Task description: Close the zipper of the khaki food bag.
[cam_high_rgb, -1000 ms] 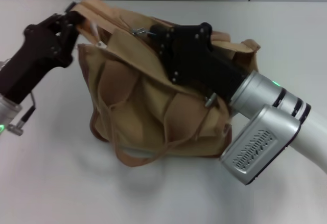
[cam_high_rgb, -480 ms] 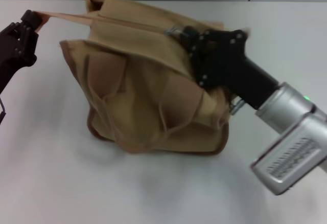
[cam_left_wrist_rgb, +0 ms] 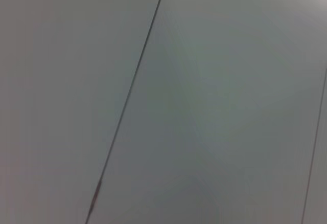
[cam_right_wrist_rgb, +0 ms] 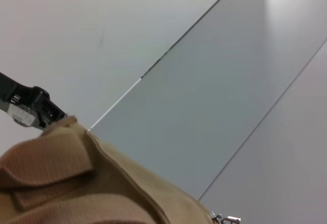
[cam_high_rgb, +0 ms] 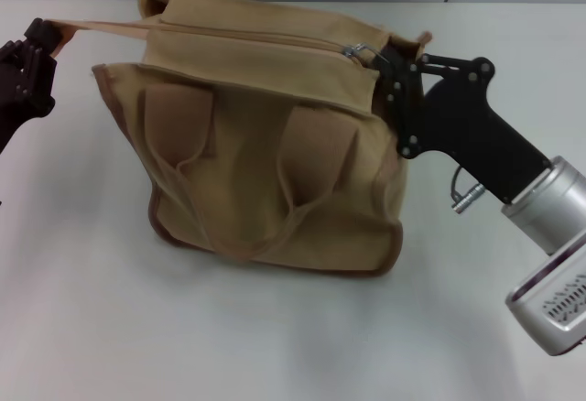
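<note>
Matt woven canvas khaki food bag (cam_high_rgb: 265,172), shiny metal zipper (cam_high_rgb: 355,51) pull, smooth white table (cam_high_rgb: 275,328)

A white desk (cam_high_rgb: 275,337) is carrying the scene, running back to a grey panelled wall. Only the khaki food bag (cam_high_rgb: 265,163) is sitting directly on it, standing upright near the middle on its brown-piped base, with one loop handle hanging down its front face toward the desk.

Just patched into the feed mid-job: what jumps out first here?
The khaki food bag stands upright mid-table, its top stretched taut between both arms. The left gripper pinches the strap end at the bag's left; the right gripper sits at the zipper pull at the right end.
</note>
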Robot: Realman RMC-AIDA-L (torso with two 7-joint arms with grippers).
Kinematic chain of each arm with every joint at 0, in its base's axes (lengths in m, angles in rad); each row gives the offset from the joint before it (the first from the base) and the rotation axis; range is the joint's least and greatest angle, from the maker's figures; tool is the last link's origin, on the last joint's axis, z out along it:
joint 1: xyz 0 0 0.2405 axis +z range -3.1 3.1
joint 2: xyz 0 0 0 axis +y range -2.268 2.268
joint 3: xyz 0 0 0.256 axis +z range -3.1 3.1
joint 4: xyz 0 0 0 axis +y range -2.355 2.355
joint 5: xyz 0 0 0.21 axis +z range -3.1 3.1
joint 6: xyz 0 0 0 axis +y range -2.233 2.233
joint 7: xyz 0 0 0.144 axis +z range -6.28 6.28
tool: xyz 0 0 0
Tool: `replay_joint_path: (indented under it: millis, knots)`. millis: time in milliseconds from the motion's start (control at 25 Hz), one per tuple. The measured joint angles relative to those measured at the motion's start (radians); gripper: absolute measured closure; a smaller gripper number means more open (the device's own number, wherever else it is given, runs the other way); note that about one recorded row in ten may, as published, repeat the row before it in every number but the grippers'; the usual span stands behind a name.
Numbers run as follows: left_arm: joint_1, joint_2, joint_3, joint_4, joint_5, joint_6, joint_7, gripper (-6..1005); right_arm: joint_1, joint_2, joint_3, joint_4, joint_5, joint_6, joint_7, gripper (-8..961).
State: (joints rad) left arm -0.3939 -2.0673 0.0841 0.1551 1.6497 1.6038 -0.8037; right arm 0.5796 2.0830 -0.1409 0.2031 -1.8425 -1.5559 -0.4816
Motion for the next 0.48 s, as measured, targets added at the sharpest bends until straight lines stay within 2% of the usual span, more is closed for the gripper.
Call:
replay_joint_path:
  millis: [280,480]
  knots:
    - [0.0,0.001,0.0,0.004,0.0,-0.011,0.0,936,-0.035,0.001,0.008,-0.015,0.004,-0.006,0.038,926]
    - [0.006,0.001,0.006,0.005,-0.001,0.016,0.0,927,-0.057,0.001,0.035,-0.016,0.013,-0.03,0.136,922]
